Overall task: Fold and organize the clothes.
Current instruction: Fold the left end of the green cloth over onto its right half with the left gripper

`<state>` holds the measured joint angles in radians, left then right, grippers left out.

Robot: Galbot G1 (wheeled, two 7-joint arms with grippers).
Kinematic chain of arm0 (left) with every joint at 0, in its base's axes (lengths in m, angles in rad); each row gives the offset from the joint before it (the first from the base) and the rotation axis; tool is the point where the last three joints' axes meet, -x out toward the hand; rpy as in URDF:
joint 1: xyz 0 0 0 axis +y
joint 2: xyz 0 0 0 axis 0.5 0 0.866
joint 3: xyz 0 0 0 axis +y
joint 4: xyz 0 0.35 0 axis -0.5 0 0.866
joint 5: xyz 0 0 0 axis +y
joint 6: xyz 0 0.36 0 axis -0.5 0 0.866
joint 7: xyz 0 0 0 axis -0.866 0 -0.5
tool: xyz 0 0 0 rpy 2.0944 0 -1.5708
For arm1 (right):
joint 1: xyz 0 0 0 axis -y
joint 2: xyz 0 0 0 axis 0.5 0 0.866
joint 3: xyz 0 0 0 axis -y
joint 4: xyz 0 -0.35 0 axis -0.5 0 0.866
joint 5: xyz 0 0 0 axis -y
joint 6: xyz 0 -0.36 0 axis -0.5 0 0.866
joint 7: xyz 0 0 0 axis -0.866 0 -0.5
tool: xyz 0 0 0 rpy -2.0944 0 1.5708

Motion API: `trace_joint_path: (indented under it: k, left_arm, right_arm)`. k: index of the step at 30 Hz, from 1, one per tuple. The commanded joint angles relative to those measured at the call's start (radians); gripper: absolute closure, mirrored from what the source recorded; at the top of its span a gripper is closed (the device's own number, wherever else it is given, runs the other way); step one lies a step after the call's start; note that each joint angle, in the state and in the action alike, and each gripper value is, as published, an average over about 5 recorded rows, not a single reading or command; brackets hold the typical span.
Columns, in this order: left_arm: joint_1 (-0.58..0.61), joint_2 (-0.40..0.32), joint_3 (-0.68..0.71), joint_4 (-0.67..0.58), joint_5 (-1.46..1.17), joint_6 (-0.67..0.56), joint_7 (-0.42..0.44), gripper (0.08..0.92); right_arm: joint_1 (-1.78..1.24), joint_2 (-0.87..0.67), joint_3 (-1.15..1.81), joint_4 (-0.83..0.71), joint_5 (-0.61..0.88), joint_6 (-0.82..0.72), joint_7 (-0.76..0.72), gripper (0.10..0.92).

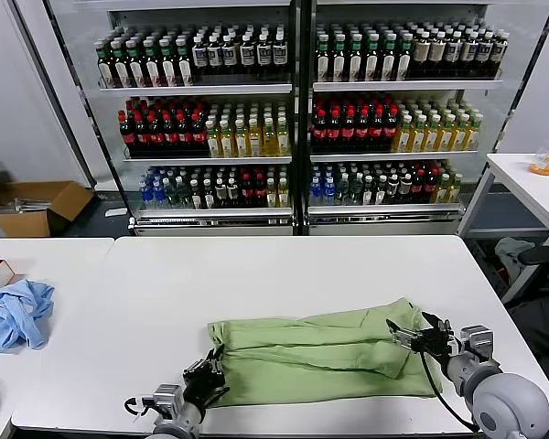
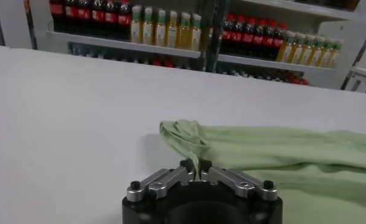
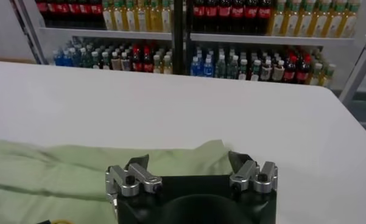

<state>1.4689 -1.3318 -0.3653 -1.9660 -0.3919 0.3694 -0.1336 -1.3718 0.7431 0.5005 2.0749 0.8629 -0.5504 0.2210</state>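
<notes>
The shirt (image 1: 325,355) lies folded on the table's (image 1: 256,274) near edge. The left gripper (image 2: 197,170) pinches its corner; the right gripper (image 3: 189,167) hovers spread above it. No writing is legible.

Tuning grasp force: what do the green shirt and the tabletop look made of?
Green shirt: soft, matte woven or knit fabric, probably cotton-like; it bunches into loose wrinkles and pinches thin in the left end effector. Tabletop: hard, smooth white surface, likely laminate or coated board; flat, with faint sheen.
</notes>
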Motion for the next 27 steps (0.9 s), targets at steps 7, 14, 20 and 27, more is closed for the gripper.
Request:
trace_joint_path:
  k: [7, 14, 20, 27]
  left_arm:
    - [0.018, 0.178, -0.348, -0.002, -0.269, 0.018, 0.058, 0.9]
    - [0.031, 0.342, -0.536, 0.042, -0.372, 0.026, 0.095, 0.9]
    - [0.006, 0.343, -0.548, -0.068, -0.603, 0.096, 0.133, 0.9]
    - [-0.002, 0.2, -0.37, -0.248, -0.879, 0.165, 0.145, 0.9]
  right_arm:
    - [0.035, 0.0, 0.004, -0.01, 0.017, 0.002, 0.002, 0.203]
    - [0.042, 0.005, 0.008, -0.016, 0.021, 0.005, 0.0, 0.203]
    - [0.028, 0.008, 0.014, 0.001, 0.017, 0.005, 0.0, 0.203]
    - [0.044, 0.007, 0.006, 0.003, 0.013, 0.005, -0.001, 0.203]
